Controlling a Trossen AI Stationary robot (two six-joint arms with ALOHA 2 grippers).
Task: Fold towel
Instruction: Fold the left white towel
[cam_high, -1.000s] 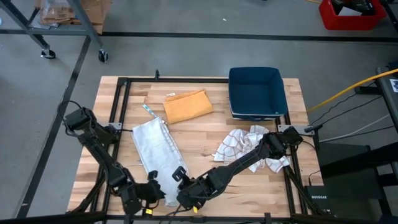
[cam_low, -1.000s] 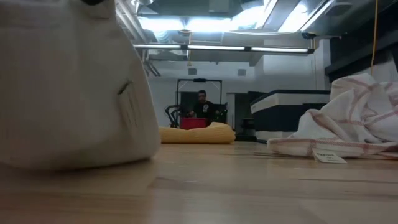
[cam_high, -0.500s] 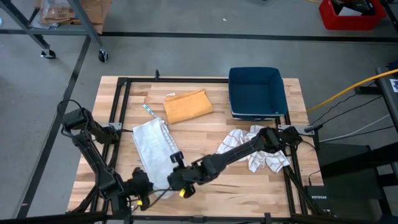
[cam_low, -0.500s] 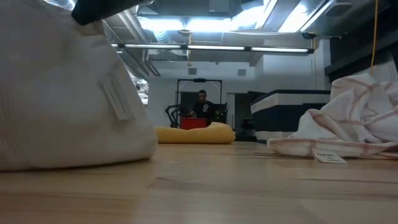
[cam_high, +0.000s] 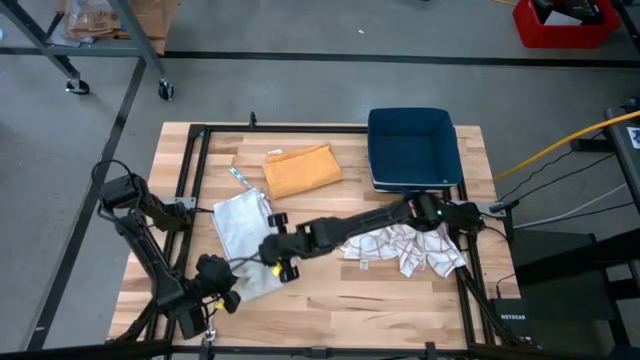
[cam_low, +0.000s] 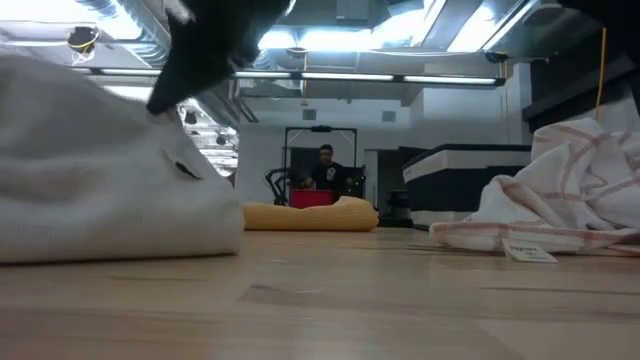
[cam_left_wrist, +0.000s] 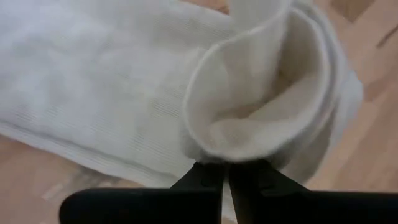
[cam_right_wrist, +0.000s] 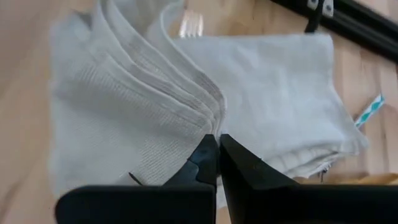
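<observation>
At seven o'clock on the table, my left gripper (cam_high: 222, 293) and right gripper (cam_high: 272, 255) pinch the grey towel (cam_high: 240, 235); I would carry both corners evenly toward eleven.

Since one second ago, both arms moved away from the near edge of the table. The right gripper (cam_high: 272, 247), clamped on a corner of the grey towel (cam_high: 240, 222), has carried it up over the towel's middle. The left gripper (cam_high: 222, 285), pinching the other near corner, moved less and went to the left. The towel is now shorter, its near part folded over itself.
</observation>
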